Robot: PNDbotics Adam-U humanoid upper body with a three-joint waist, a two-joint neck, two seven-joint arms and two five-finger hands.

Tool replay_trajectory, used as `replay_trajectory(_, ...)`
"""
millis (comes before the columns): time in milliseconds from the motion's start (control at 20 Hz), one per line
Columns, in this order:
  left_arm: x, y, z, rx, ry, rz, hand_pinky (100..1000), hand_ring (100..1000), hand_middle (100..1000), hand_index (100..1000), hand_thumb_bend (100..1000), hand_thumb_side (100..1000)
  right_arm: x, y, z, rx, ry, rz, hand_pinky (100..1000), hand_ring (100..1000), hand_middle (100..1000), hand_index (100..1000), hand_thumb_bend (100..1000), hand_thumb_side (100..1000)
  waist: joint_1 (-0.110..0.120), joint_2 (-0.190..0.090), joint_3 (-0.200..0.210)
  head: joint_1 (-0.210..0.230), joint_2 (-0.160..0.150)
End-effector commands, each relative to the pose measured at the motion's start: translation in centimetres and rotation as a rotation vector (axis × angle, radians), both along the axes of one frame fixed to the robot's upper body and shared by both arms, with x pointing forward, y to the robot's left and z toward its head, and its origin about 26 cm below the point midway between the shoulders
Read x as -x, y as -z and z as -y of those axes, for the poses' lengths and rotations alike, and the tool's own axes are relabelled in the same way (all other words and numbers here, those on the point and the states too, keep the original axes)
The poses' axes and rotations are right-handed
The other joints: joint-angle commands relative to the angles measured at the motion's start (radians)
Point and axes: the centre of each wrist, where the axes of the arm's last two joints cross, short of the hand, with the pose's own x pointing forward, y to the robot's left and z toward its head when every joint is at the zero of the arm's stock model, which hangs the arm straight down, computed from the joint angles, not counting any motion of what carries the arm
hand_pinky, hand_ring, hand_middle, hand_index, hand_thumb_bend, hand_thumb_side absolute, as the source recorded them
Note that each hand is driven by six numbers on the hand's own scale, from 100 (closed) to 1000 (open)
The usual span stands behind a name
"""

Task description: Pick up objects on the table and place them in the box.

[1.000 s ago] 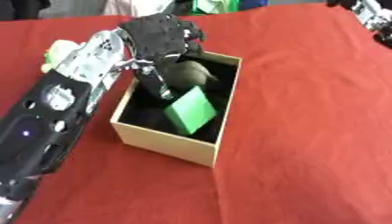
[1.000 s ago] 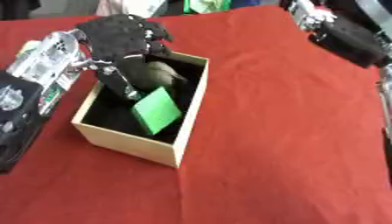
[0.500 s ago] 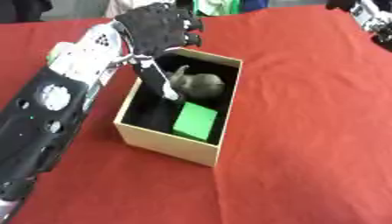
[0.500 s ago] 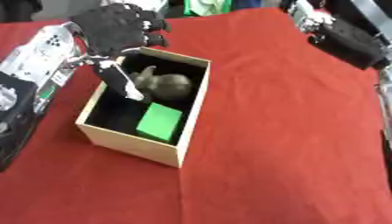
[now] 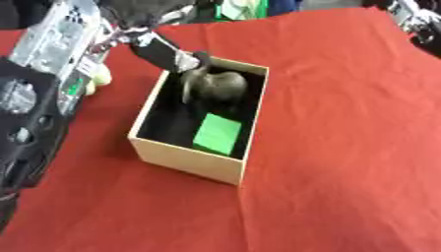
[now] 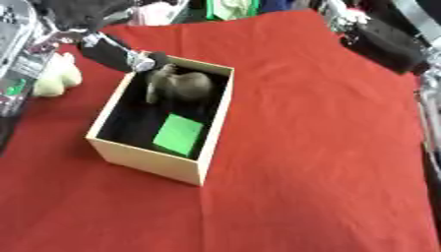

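We show the box [image 5: 185,158] on the red cloth [image 5: 344,123], already holding a grey toy [image 5: 215,87] at its far end and a green block [image 5: 216,134] nearer us. Our left hand [image 5: 164,49] hangs over the far-left rim, one straight finger showing, gripping nothing. A pale object [image 6: 57,76] left of the box looks yet to be placed. The right hand is only partly seen.

Left hand [image 5: 159,47] raised, fingers extended

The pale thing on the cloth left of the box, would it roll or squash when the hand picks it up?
The pale thing looks lumpy and rounded, so it may wobble rather than roll. Its soft outline hints it could squash a little. It lies beside the box.
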Motion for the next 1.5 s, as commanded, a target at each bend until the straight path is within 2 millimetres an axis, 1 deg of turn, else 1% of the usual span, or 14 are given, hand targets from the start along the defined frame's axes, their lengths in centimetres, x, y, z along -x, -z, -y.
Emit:
replay_trajectory(50,1.2,-2.1,-1.5,0.100,0.051,0.023,677,825,787,781,248,492,0.6,-0.8,0.3,0.000,0.011,0.034,821,787,618,1000,100,783,-0.006,-0.030,0.004,-0.010,0.017)
replay_trajectory(100,1.5,-2.3,-1.8,0.126,0.068,0.019,675,823,782,779,328,457,0.6,-0.7,0.3,-0.001,0.012,0.034,821,787,618,1000,100,770,-0.007,-0.031,0.006,-0.012,0.020)
replay_trajectory(250,2.3,-2.7,-2.8,0.184,0.103,0.004,657,796,760,764,270,436,0.6,-0.7,0.5,-0.003,0.020,0.033,821,787,619,1000,100,769,-0.012,-0.037,0.018,-0.021,0.031)
replay_trajectory(450,3.5,-2.9,-5.1,0.240,0.094,-0.046,643,771,743,758,172,508,0.6,-0.4,0.9,-0.006,0.040,0.024,821,788,619,1000,100,770,-0.016,-0.045,0.041,-0.037,0.047)
replay_trajectory(500,3.7,-2.8,-5.7,0.246,0.082,-0.067,645,773,744,766,124,342,0.6,-0.3,1.0,-0.007,0.045,0.022,821,787,619,1000,100,768,-0.017,-0.047,0.047,-0.040,0.050)
replay_trajectory(550,3.8,-2.7,-6.3,0.248,0.065,-0.091,647,776,753,770,142,545,0.6,-0.2,1.1,-0.009,0.050,0.020,821,787,619,1000,100,769,-0.018,-0.049,0.052,-0.043,0.052)
replay_trajectory(700,3.9,-2.4,-8.5,0.243,-0.016,-0.153,660,791,762,779,134,602,0.6,-0.1,1.3,-0.014,0.058,0.017,821,787,619,1000,100,769,-0.023,-0.052,0.063,-0.049,0.058)
replay_trajectory(750,3.8,-2.2,-9.1,0.239,-0.042,-0.175,670,803,771,792,120,666,0.6,-0.1,1.3,-0.016,0.060,0.018,821,788,619,1000,100,769,-0.024,-0.053,0.065,-0.050,0.059)
replay_trajectory(800,3.6,-2.0,-9.8,0.233,-0.072,-0.202,674,807,774,795,127,683,0.7,-0.1,1.3,-0.017,0.062,0.018,821,788,620,1000,100,769,-0.026,-0.053,0.066,-0.049,0.059)
replay_trajectory(1050,1.2,-0.7,-12.4,0.244,-0.233,-0.346,683,824,791,829,244,867,0.7,0.0,1.4,-0.022,0.063,0.019,822,788,620,1000,100,775,-0.036,-0.051,0.061,-0.037,0.054)
replay_trajectory(1200,-0.6,0.3,-13.5,0.273,-0.333,-0.443,692,838,799,854,342,932,0.7,0.0,1.4,-0.024,0.063,0.019,821,788,620,1000,100,778,-0.041,-0.046,0.057,-0.028,0.048)
replay_trajectory(1300,-1.7,0.9,-14.1,0.281,-0.399,-0.488,712,861,815,868,415,937,0.6,0.0,1.4,-0.026,0.062,0.019,821,788,620,1000,100,781,-0.044,-0.042,0.054,-0.023,0.044)
replay_trajectory(1350,-2.1,1.2,-14.3,0.283,-0.431,-0.504,722,873,821,868,427,927,0.6,0.0,1.4,-0.027,0.061,0.019,821,788,620,1000,100,783,-0.045,-0.040,0.053,-0.021,0.042)
replay_trajectory(1500,-3.5,2.0,-14.9,0.307,-0.502,-0.555,722,875,820,870,375,911,0.6,0.0,1.3,-0.030,0.059,0.017,821,787,620,1000,100,786,-0.049,-0.034,0.051,-0.017,0.035)
